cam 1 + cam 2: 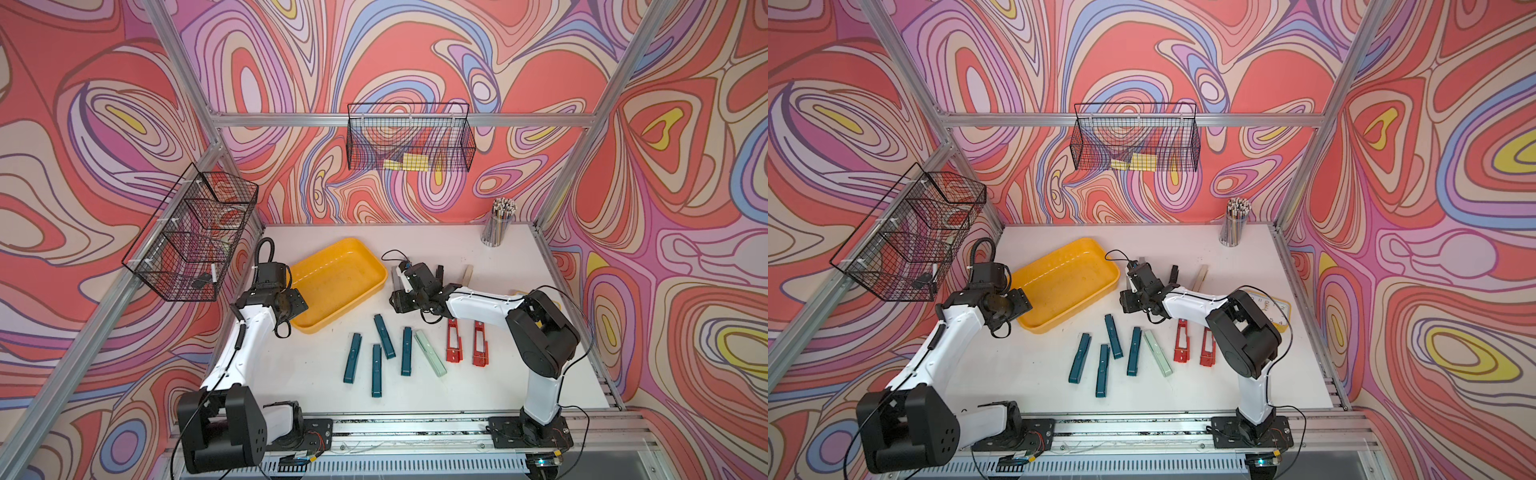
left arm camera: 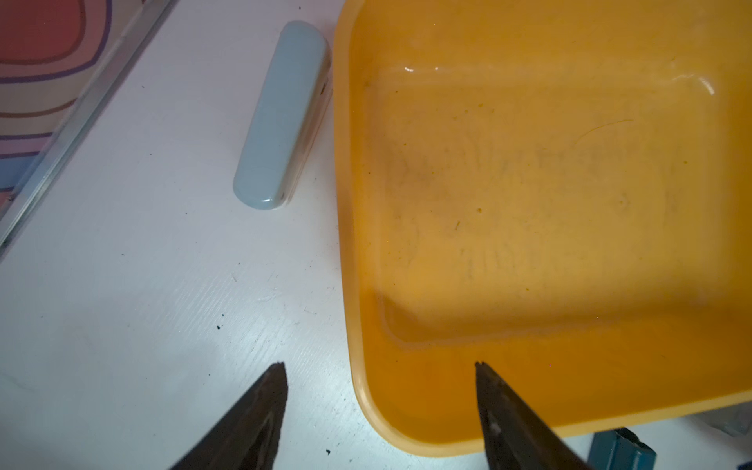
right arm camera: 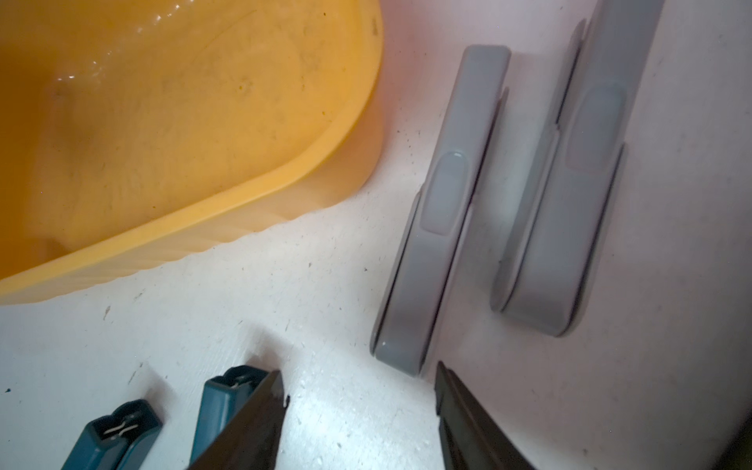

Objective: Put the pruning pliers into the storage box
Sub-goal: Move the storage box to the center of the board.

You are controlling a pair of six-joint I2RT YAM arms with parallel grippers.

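The yellow storage box [image 1: 337, 282] lies empty on the white table. My left gripper [image 2: 379, 363] hangs open over its near left corner, one finger inside the rim, nothing between them. A pale grey-blue pliers [image 2: 280, 118] lies on the table against the box's outer rim, hidden under my arm in both top views. My right gripper [image 3: 359, 368] is open and empty, just short of two grey pliers [image 3: 439, 228] right of the box. Several teal pliers [image 1: 384, 336], a mint one [image 1: 430, 353] and two red ones [image 1: 454, 340] lie in front.
A black pliers [image 1: 439, 272] and a beige one [image 1: 467, 273] lie behind the right wrist. A pencil cup [image 1: 496, 224] stands at the back right, a yellow clock [image 1: 1273, 309] behind the right arm. Wire baskets [image 1: 409, 137] hang on the walls.
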